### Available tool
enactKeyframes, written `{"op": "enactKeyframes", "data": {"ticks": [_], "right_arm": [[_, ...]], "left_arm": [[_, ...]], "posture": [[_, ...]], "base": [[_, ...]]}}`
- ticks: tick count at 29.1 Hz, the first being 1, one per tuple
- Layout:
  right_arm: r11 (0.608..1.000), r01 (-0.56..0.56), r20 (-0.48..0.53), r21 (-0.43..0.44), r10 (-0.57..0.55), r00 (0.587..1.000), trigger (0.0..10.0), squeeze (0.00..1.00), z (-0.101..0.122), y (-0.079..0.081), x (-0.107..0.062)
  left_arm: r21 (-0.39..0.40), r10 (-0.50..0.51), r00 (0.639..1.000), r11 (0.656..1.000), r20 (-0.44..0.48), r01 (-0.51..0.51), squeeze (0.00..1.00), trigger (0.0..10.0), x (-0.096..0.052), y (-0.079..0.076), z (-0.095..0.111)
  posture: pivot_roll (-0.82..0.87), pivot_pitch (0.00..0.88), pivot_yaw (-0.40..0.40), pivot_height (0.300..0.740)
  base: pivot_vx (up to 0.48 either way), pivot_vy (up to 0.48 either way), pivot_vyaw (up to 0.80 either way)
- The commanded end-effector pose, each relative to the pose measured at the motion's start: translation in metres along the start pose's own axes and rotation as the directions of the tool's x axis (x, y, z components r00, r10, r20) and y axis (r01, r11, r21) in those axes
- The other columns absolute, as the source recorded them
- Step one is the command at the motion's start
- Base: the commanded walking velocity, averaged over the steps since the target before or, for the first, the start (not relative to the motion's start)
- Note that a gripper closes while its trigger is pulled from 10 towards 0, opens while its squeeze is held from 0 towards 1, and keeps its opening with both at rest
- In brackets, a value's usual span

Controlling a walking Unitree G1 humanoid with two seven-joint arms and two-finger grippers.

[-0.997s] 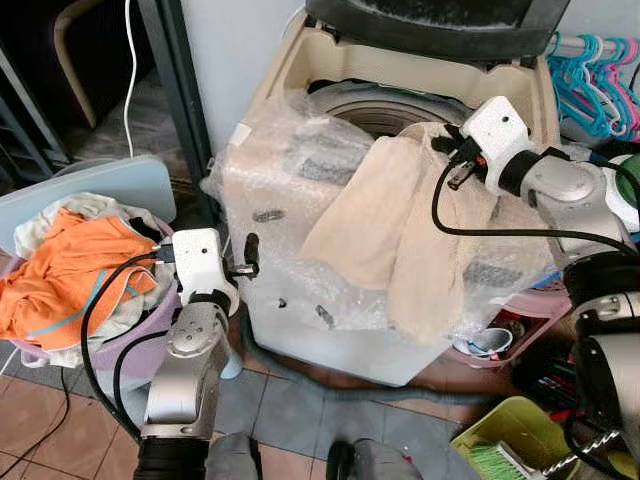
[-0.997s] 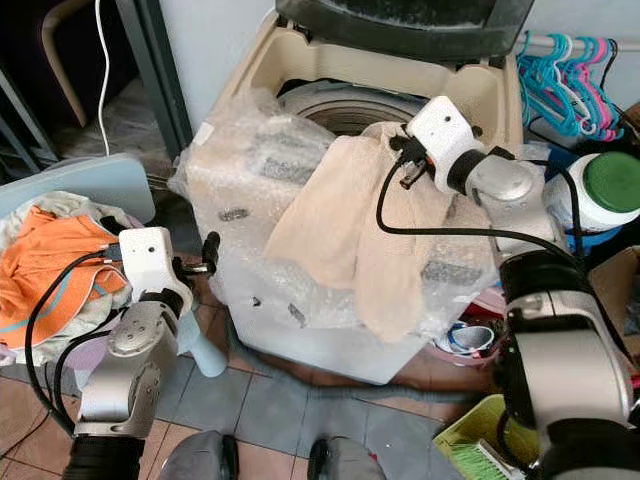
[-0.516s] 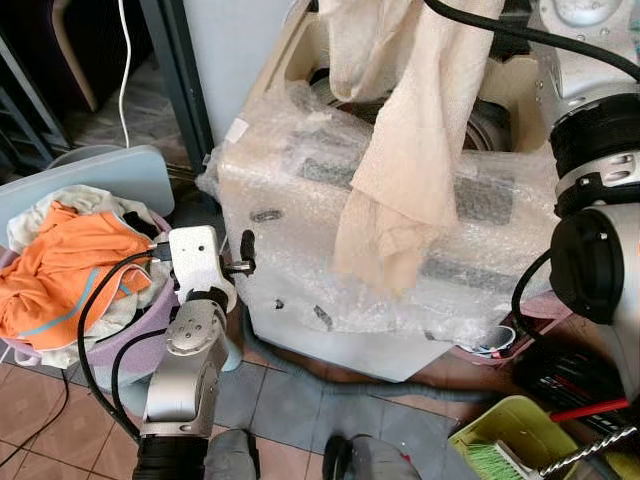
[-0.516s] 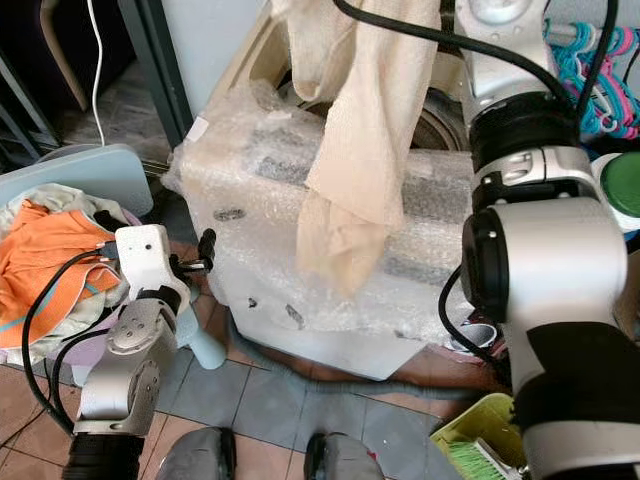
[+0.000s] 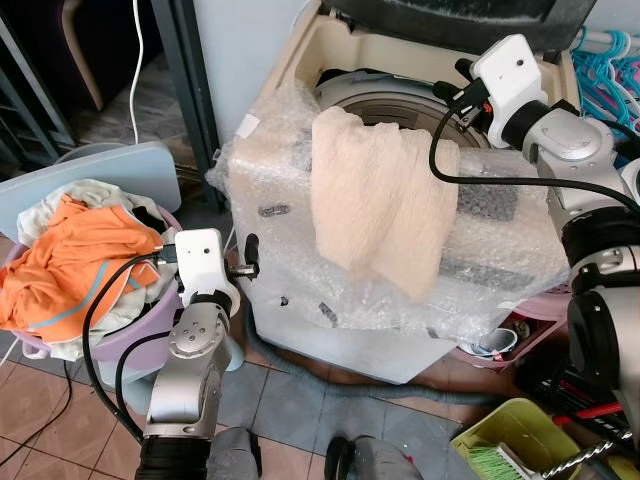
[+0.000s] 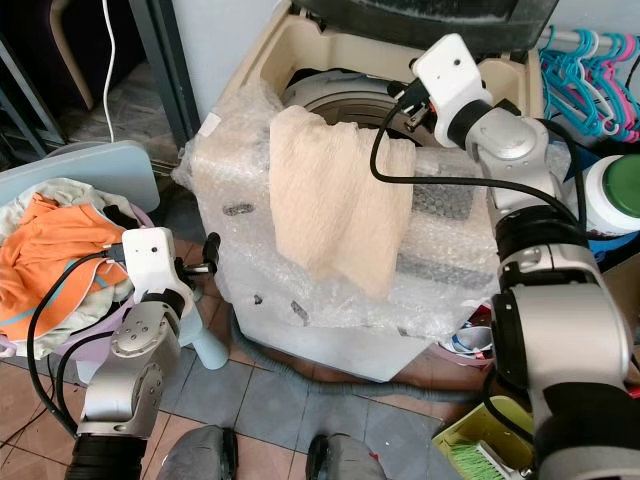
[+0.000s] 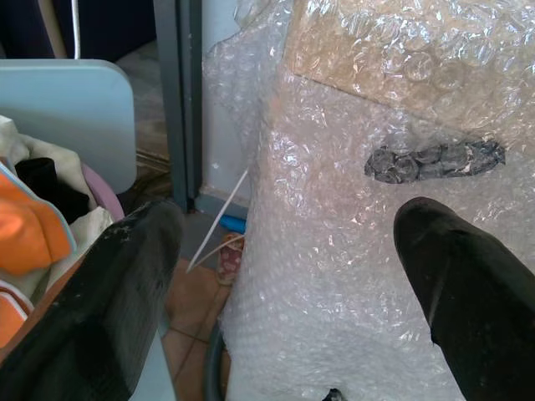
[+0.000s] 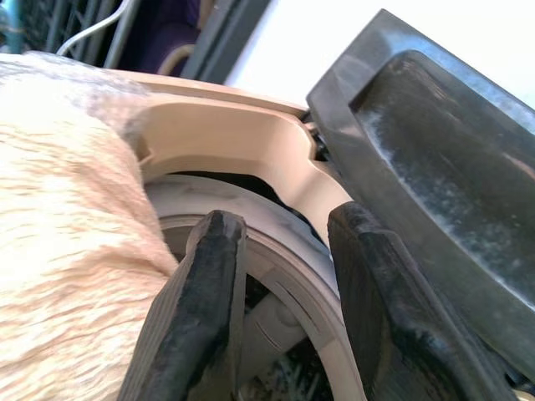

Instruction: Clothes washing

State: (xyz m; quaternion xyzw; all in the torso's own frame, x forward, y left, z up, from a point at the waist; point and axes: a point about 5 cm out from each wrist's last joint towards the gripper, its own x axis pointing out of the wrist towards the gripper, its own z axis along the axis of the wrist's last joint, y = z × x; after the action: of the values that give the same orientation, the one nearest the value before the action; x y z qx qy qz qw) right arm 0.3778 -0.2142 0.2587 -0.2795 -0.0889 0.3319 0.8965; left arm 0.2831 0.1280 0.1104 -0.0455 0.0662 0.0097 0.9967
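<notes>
Indoors, on a floor of grey and reddish tiles (image 5: 290, 395), a top-loading washing machine (image 5: 400, 200) wrapped in bubble wrap (image 5: 500, 250) stands with its dark lid (image 5: 450, 12) raised against a pale wall. A beige towel (image 5: 375, 195) lies draped over the machine's front edge, hanging down the wrapped panel, its upper end at the rim of the drum opening (image 5: 385, 100). The right gripper (image 5: 458, 88) hovers above the drum at the machine's rear, its 2 black fingers (image 8: 201, 326) a narrow gap apart and holding nothing, the towel just beside them. The left gripper (image 5: 250, 258) sits low beside the machine's front left corner, its 2 fingers (image 7: 468, 309) spread wide and empty, close to the bubble wrap. To the robot's left, a lilac laundry basket (image 5: 150, 320) holds an orange garment (image 5: 75, 255) among pale clothes, with a light blue panel (image 5: 120, 175) behind it. Turquoise and pink hangers (image 5: 610, 55) hang at the right, a green-capped white jar (image 6: 612, 195) stands beside the machine, and a yellow-green crate (image 5: 505, 440) sits on the floor.
</notes>
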Motion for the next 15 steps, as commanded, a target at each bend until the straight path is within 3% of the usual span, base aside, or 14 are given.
{"op": "enactKeyframes", "data": {"ticks": [1,4,7,9,10,12,13,14,15], "right_arm": [[0.994,-0.107,-0.009,0.022,0.107,0.994,10.0,1.00,-0.002,0.006,-0.008],[0.979,-0.155,0.006,0.131,0.155,0.988,10.0,1.00,-0.007,0.012,-0.017],[0.971,-0.221,-0.039,0.093,0.226,0.973,10.0,1.00,-0.018,0.027,-0.018],[0.973,-0.220,-0.055,0.076,0.224,0.973,10.0,0.29,-0.024,0.033,-0.014],[0.976,-0.205,-0.080,0.066,0.210,0.974,10.0,0.00,-0.029,0.039,-0.011],[0.981,-0.187,-0.104,0.054,0.192,0.976,10.0,0.00,-0.033,0.044,-0.009],[0.978,-0.188,-0.107,0.090,0.197,0.975,5.0,0.00,-0.036,0.052,-0.005],[0.976,-0.191,-0.114,0.102,0.202,0.973,4.1,0.00,-0.037,0.055,-0.004],[0.977,-0.191,-0.130,0.096,0.203,0.971,2.6,0.00,-0.039,0.058,-0.002]], "left_arm": [[-0.008,-0.007,1.000,1.000,-0.013,0.007,0.00,10.0,0.000,-0.002,-0.004],[-0.004,-0.023,1.000,1.000,-0.020,0.023,0.00,10.0,-0.001,-0.005,-0.006],[-0.007,-0.029,0.999,1.000,-0.019,0.029,0.00,10.0,-0.001,-0.007,-0.006],[-0.016,-0.029,0.999,0.999,-0.019,0.029,0.00,10.0,0.000,-0.008,-0.005],[-0.024,-0.027,0.999,0.999,-0.021,0.026,0.00,10.0,0.000,-0.008,-0.005],[-0.023,-0.023,1.000,0.999,-0.020,0.023,0.00,10.0,0.000,-0.007,-0.004],[-0.020,-0.015,1.000,1.000,-0.018,0.015,0.00,10.0,-0.001,-0.005,-0.004],[-0.020,-0.011,1.000,1.000,-0.018,0.011,0.00,10.0,-0.001,-0.004,-0.005],[-0.020,-0.007,1.000,1.000,-0.019,0.006,0.00,10.0,-0.002,-0.003,-0.005]], "posture": [[0.05,0.085,-0.057,0.740],[0.05,0.084,-0.055,0.740],[0.05,0.080,-0.056,0.740],[0.06,0.081,-0.059,0.740],[0.06,0.081,-0.061,0.740],[0.07,0.084,-0.064,0.740],[0.07,0.090,-0.066,0.740],[0.07,0.090,-0.066,0.740],[0.08,0.089,-0.068,0.740]], "base": [[0.000,0.000,0.00],[0.000,0.000,0.00],[0.000,0.000,0.00],[0.000,0.000,0.00],[0.000,0.000,0.00],[0.000,0.000,0.00],[0.000,0.000,0.00],[0.000,0.000,0.00],[0.000,0.000,0.00]]}}
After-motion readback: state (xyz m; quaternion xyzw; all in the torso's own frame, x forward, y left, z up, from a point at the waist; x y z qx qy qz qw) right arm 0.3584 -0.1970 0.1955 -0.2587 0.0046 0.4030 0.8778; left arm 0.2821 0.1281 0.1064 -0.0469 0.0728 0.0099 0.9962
